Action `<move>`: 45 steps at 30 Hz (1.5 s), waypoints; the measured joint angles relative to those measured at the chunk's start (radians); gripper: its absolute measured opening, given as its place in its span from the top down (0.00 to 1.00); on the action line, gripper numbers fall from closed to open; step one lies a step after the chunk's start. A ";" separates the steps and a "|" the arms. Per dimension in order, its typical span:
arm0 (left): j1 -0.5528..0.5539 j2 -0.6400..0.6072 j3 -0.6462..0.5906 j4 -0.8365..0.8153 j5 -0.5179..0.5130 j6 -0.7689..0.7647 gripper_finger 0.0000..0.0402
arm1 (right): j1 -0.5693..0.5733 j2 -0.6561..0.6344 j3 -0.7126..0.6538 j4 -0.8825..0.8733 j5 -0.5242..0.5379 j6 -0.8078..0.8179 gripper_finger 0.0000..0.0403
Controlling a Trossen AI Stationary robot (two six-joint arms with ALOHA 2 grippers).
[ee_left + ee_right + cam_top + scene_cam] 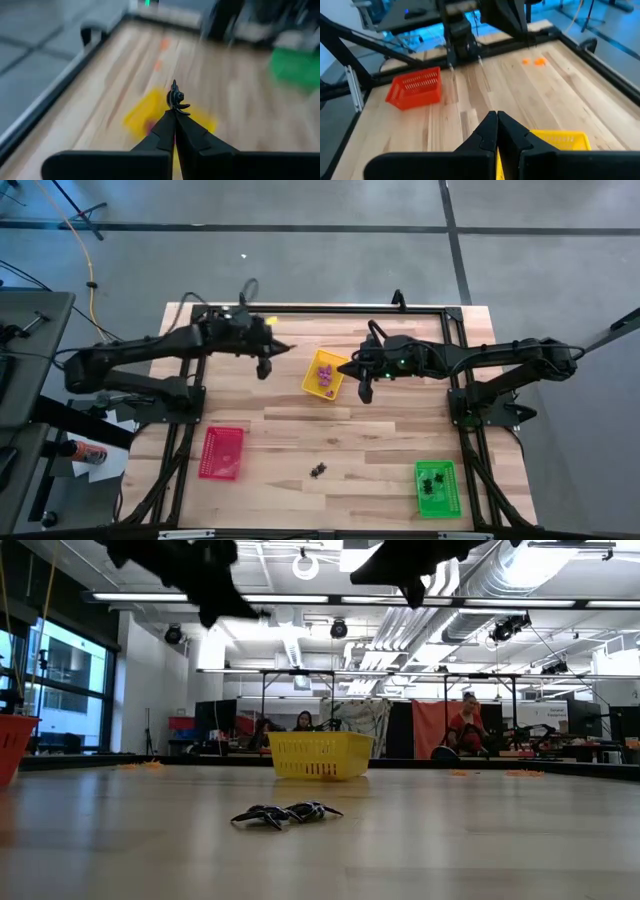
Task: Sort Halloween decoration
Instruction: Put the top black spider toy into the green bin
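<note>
Halloween trinkets are spread over the wooden table (300,440): purple ones lie in the yellow tray (324,374) at the middle, black ones in the green tray (436,487) at the near right corner, and a small black cluster (318,471) sits loose on the bare boards between the red tray (221,452) and the green one. A few orange bits (534,62) lie near the far left edge of the table.

The left gripper (265,367) hangs over the boards just left of the yellow tray, fingers pinched together on a tiny black trinket (175,96) that pokes out past the tips. The right gripper (364,392) hovers just right of the same tray with its fingers pressed together and nothing between them that I can see.

My guess is the left arm is carrying its black piece to the right arm, and since the black ones sit in the green tray, that is the likely target, well across the table. To do it well I would keep the pinch firm through the swing, because so little of the piece is gripped. Bring the right gripper's tips low, inside the tray walls, before opening, or a piece this light may bounce out. The right arm should come to meet the left and take the piece to the green tray.
</note>
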 joint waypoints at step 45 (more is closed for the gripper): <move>-0.231 -0.085 -0.153 0.651 -0.050 -0.158 1.00 | -0.011 0.000 0.000 0.411 -0.050 0.051 0.78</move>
